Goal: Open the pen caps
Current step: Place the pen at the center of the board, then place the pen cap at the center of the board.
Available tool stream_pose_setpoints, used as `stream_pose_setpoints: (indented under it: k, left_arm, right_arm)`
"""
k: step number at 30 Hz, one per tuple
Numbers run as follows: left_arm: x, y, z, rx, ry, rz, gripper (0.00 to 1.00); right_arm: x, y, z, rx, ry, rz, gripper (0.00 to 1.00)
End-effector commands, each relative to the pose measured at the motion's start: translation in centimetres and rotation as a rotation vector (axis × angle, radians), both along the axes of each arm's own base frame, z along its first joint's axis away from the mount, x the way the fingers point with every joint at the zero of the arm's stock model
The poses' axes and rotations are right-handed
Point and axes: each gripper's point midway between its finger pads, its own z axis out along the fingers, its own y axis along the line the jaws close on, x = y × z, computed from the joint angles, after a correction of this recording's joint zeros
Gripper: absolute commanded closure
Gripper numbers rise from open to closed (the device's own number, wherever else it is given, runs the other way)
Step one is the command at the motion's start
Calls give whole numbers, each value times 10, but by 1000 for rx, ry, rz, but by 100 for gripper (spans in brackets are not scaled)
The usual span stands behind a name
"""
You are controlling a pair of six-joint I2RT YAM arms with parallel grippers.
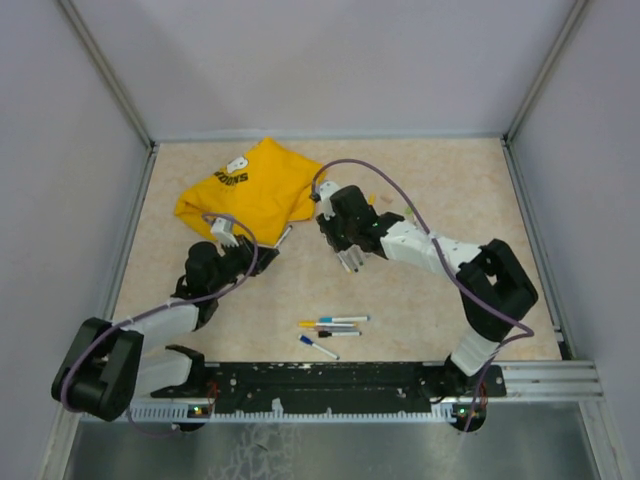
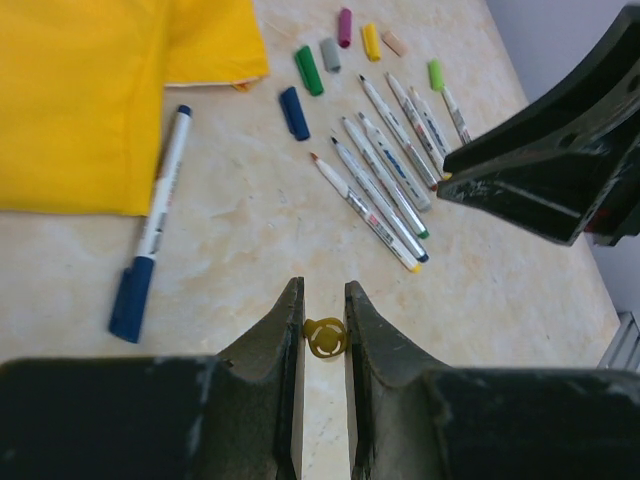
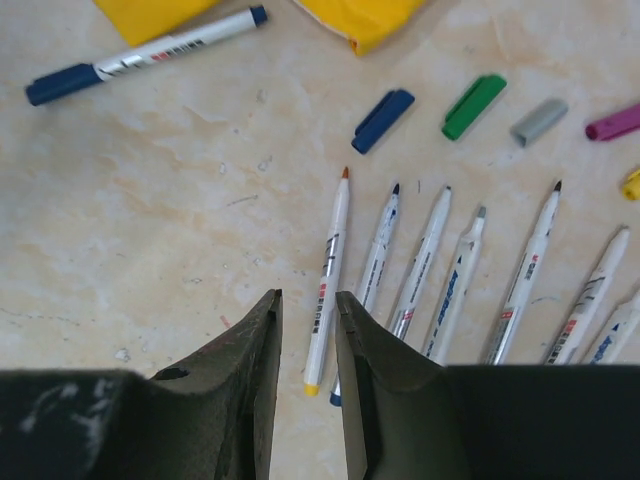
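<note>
Your left hand [image 2: 323, 290]: nearly closed, pinching a yellow pen cap [image 2: 325, 337] at its tips. Your right hand [image 3: 306, 298]: slightly parted, empty; uncapped pens [image 3: 424, 260] just ahead, loose pen caps [image 3: 474, 105] beyond them.

We see the right gripper [image 3: 307, 296] with its jaws slightly apart above a row of uncapped pens [image 3: 422, 262], and the yellow end of the orange-tipped pen [image 3: 330, 270] shows in the gap. Beyond the tips lie loose pen caps: a blue cap [image 3: 383, 121], a green cap [image 3: 474, 106], a grey cap [image 3: 539, 121] and a purple cap [image 3: 612, 122]. A capped blue pen [image 3: 150, 55] lies at the far left near the yellow cloth [image 3: 365, 20].
</note>
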Motion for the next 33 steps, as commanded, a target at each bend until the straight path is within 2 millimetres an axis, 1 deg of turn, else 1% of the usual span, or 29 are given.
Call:
stream_pose_setpoints:
  k: [1,4,8,9,12,13,15,21,29,31,33]
  left_arm:
    - [8,-22,8,37,-27,1,100]
    - [10,-32,2,46,-4,-9,100]
    - [13,-44,-3,63,27,-7,100]
    - [15,-46,-5,71,41,1,100]
    - [20,-54,-13,89,89,8,100]
    - [24,-59,-12,90,98,8,100]
    - [27,-66,-17,98,127,6,100]
    - [44,-89,-32,158,206,3,100]
    - [78,-95,-66,296,353,106,100]
    - [88,-94,-74,329,365,131,100]
    - [97,-95,-75,351,360,150,100]
  right_arm:
    - [-1,12,48,97,-111,105,72]
    - [-9,13,58,123,-108,200,72]
    - [-20,4,72,179,-86,333,72]
    - [-22,1,78,203,-89,357,72]
    - [-22,-9,89,243,-108,376,70]
    - [-21,-11,92,250,-115,376,70]
    - [-20,-14,96,258,-123,374,70]
    - [-18,-17,93,260,-115,371,70]
    - [-15,-20,96,270,-122,361,70]
    - [-15,-21,96,273,-122,360,70]
    - [-14,-22,97,276,-123,357,70]
